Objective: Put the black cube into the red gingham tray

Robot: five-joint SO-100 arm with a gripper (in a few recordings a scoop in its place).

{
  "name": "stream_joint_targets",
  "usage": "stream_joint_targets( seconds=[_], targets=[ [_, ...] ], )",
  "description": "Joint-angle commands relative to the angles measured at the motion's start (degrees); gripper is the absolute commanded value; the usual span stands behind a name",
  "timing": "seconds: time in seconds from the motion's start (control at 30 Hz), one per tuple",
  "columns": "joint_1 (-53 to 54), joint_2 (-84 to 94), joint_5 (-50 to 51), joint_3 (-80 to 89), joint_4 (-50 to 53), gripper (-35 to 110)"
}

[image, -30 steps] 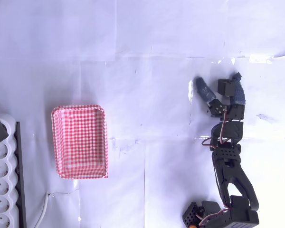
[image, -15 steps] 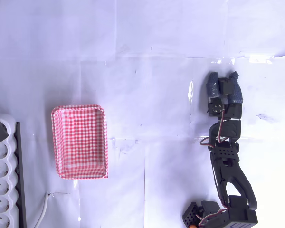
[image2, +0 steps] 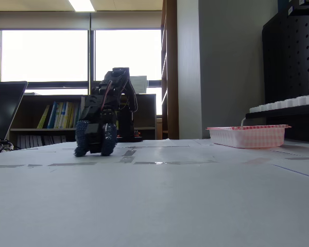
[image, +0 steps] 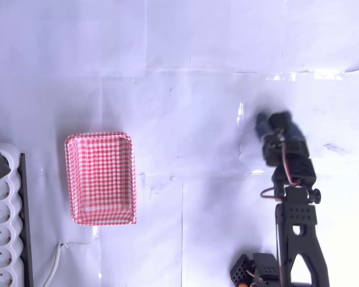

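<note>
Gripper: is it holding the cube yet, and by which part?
Yes, by the fingers. The gripper is low at the table, blurred in the overhead view; the fingers look closed together, and the black cube is visible between them.

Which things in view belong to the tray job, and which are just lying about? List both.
Job:
- black cube
- red gingham tray
- gripper, low at the table, blurred in the overhead view

Lying about:
- white power strip
- its cable
- laptop
- books on the shelf behind
</note>
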Motion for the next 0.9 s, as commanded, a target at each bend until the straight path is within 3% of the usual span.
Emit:
stream_joint_targets(
  seconds=[0.0,0.2,0.33,0.53,0.87],
  targets=[
    [-9.7,-9.8,-9.5,28.3,27.1,0],
    [-24.9,-4.9,-17.5,54.6,46.0,0],
    [-35.9,0.3,-18.1,64.2,49.4,0],
    [-46.3,11.0,-18.2,69.0,42.5,0],
    [-52.7,28.8,-11.9,69.0,24.7,1]
  ],
)
